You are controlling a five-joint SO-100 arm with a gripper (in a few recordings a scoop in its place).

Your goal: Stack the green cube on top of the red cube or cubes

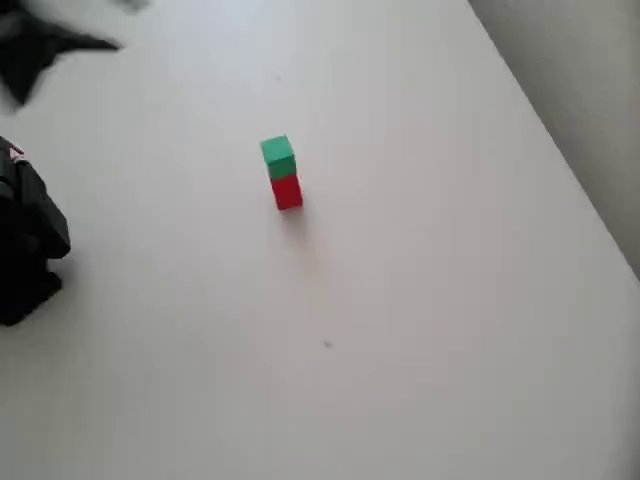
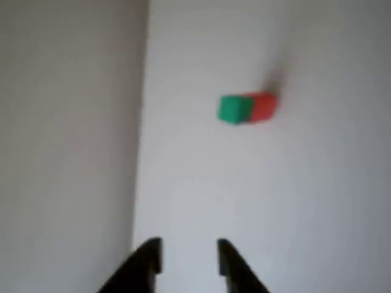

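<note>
No legible txt or labels.

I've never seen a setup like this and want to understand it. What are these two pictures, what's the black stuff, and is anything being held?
Both show one small robot arm at a white table. The overhead view looks down from a fixed camera; the black shape at its left edge is part of the arm. The wrist view rides on the arm, so its tool shows at the bottom, fingers apart, holding nothing. On the table the green cube sits stacked on the red cube, well clear of the tool.
</note>
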